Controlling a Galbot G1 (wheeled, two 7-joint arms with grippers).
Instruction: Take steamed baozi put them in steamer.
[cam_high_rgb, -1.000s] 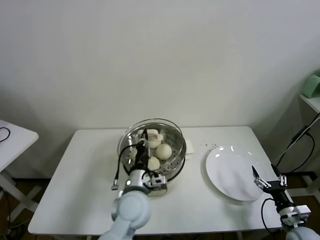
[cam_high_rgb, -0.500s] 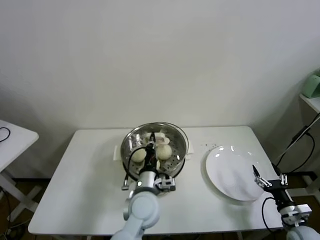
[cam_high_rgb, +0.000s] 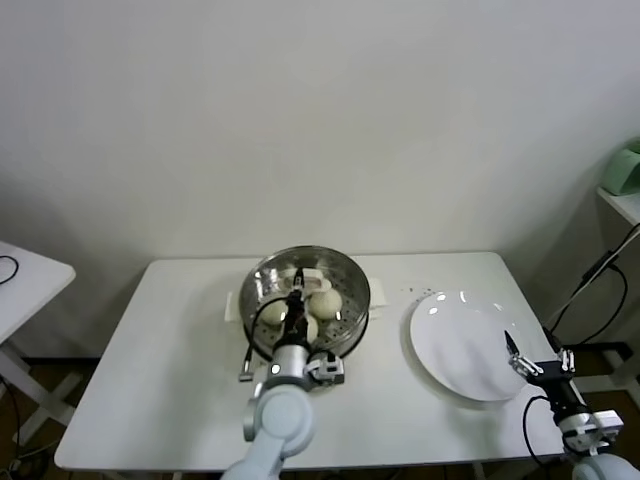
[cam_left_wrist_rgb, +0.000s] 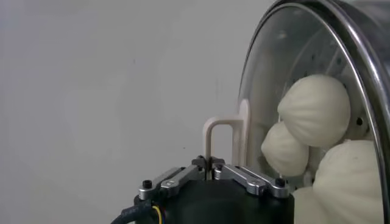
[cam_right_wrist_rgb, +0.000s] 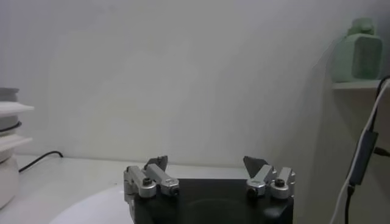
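The steamer (cam_high_rgb: 355, 275), a shiny steel basket on a white base, stands mid-table. Several cream-white baozi (cam_high_rgb: 323, 301) lie in it. In the left wrist view the baozi (cam_left_wrist_rgb: 314, 109) show through the round glass lid (cam_left_wrist_rgb: 268, 73). My left gripper (cam_high_rgb: 296, 298) is over the basket, shut on the lid's white handle (cam_left_wrist_rgb: 210, 131), and holds the lid over the steamer; it also shows in the left wrist view (cam_left_wrist_rgb: 210, 163). My right gripper (cam_high_rgb: 512, 345) is open and empty over the near right edge of the white plate (cam_high_rgb: 460, 345); it also shows in the right wrist view (cam_right_wrist_rgb: 206, 163).
The white plate holds nothing. A green object (cam_high_rgb: 625, 170) sits on a shelf at the far right, with black cables below it. Another white table's corner (cam_high_rgb: 30, 275) shows at the left. A bare tabletop (cam_high_rgb: 170, 350) lies left of the steamer.
The glass lid, held a little higher over the steamer a second ago, has moved slightly down with my left gripper and is still over the basket. The right arm has not moved.
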